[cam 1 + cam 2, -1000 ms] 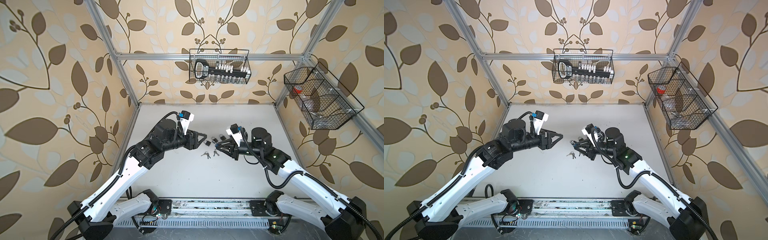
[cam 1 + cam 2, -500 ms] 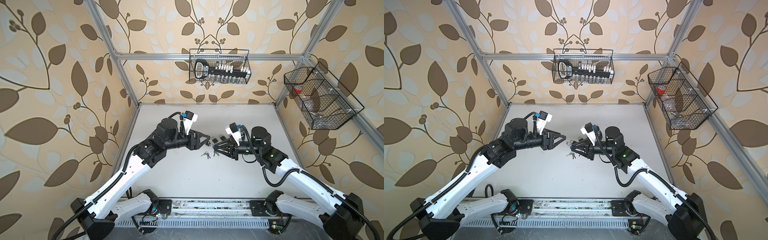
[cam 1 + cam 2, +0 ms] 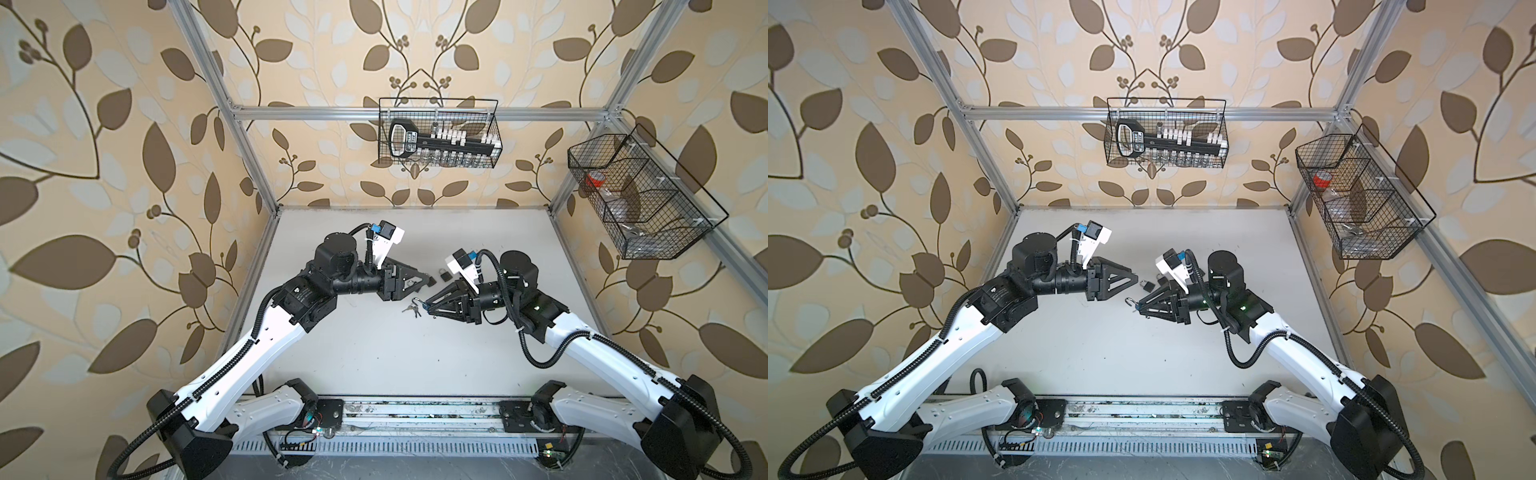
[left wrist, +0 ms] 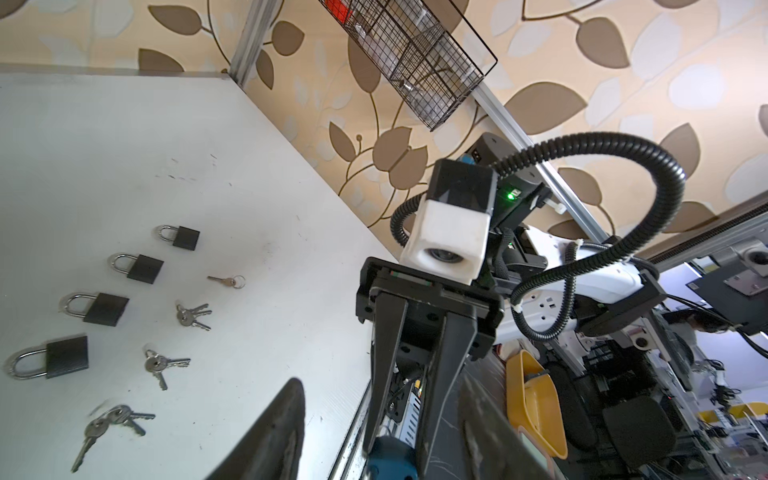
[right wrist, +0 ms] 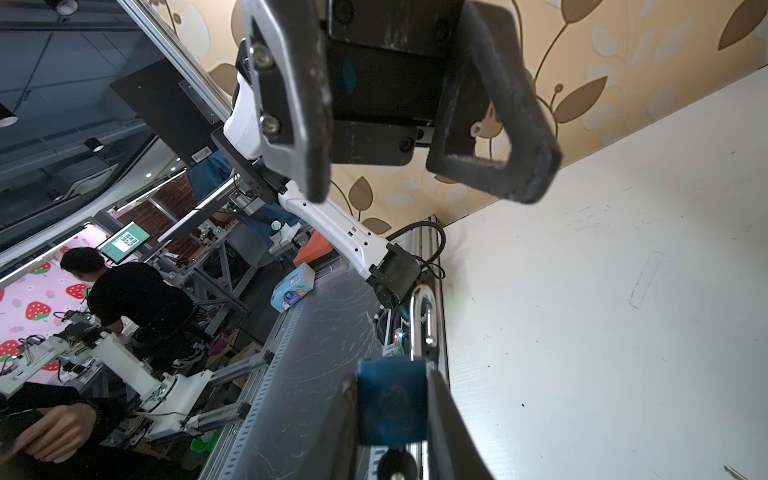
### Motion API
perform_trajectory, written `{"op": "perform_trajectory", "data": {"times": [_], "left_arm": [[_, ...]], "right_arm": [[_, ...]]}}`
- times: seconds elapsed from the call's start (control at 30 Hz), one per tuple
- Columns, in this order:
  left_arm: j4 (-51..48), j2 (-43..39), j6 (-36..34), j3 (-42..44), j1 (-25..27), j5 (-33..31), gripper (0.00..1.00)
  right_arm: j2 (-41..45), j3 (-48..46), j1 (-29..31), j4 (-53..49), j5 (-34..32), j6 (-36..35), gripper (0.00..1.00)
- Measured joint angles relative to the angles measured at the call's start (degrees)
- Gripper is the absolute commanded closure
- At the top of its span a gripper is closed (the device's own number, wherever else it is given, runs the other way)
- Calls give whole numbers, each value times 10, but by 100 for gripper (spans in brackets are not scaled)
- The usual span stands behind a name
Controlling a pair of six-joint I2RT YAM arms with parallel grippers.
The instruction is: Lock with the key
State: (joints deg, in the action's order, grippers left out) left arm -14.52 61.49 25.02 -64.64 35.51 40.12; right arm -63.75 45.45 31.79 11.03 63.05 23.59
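I have the blue padlock (image 5: 392, 407) pinched in my right pincer (image 5: 392, 386), held over the middle of the tabletop (image 3: 374, 353). My left pincer (image 5: 415, 185), spread and empty, faces it just beside. Beneath them key bunches (image 4: 191, 314) lie loose, next to a row of four black padlocks (image 4: 102, 308). The held lock's silver shackle (image 5: 422, 320) pokes past the fingertips. The back-wall basket (image 3: 496, 124) holds a large black key-shaped piece (image 3: 415, 143); the side basket (image 3: 665, 232), a red item (image 3: 596, 179).

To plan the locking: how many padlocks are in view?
5. Four black padlocks lie in a row on the table. One blue padlock is held in the right pincer. The arms may hide more.
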Motion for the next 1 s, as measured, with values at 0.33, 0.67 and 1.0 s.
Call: {"op": "perform_trajectory", "data": {"times": [0.33, 0.67, 1.0], "left_arm": [[4, 11, 0, 16, 0, 37, 50], [3, 11, 0, 19, 0, 50, 67], [2, 11, -2, 19, 0, 51, 80]], "right_arm": [[10, 1, -21, 16, -4, 16, 100], [18, 1, -28, 39, -14, 38, 100], [23, 1, -34, 49, -26, 51, 100]]}}
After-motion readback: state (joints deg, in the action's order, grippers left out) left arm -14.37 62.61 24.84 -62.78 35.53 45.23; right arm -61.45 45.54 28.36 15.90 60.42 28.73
